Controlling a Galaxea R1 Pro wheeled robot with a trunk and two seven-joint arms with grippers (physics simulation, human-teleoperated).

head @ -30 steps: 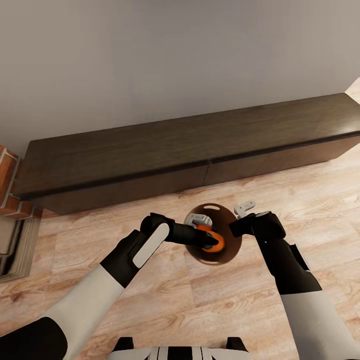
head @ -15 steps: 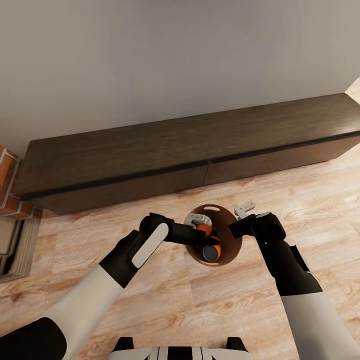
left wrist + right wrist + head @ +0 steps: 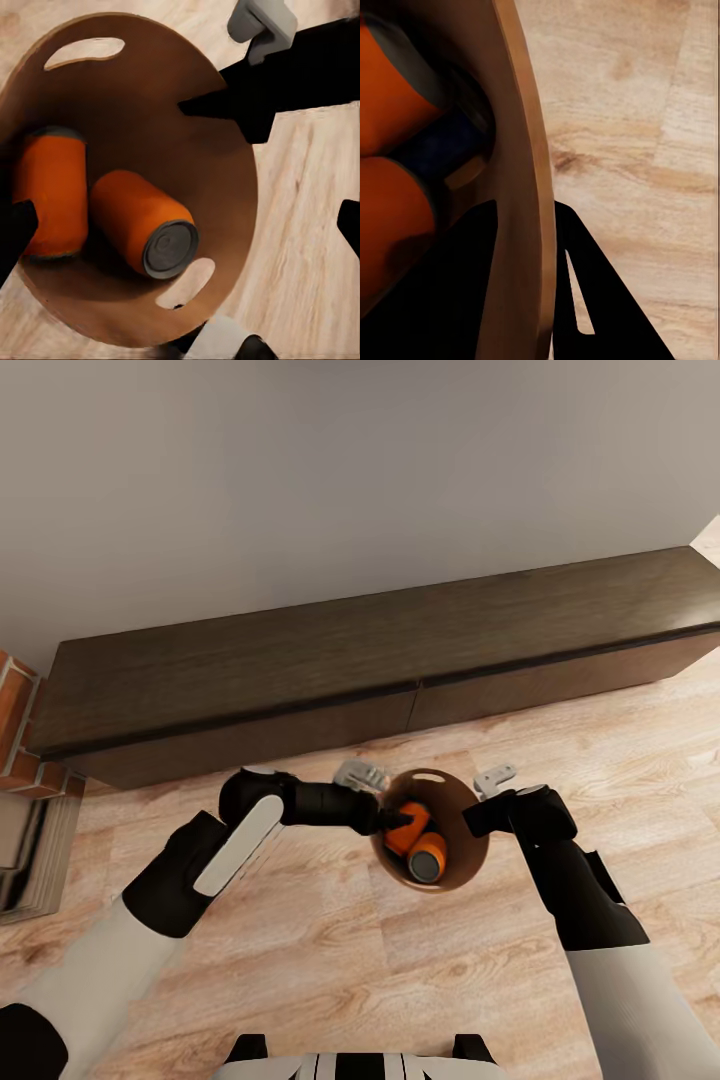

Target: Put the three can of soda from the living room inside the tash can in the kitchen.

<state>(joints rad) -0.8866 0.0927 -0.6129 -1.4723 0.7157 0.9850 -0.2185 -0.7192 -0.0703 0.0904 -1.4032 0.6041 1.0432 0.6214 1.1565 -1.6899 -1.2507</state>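
The right gripper (image 3: 482, 800) pinches the bin (image 3: 468, 862) rim at three o'clock; the left gripper (image 3: 372, 800), jaws apart and empty, hangs at nine o'clock. Two orange cans (image 3: 142, 223) lie inside, a blue can (image 3: 439, 146) seemingly beneath. Lift the bin level and slowly, since a single rim pinch could let it tilt.

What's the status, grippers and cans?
Left gripper open beside the bin. Right gripper shut on its rim. Two orange cans inside. Nothing blocking.
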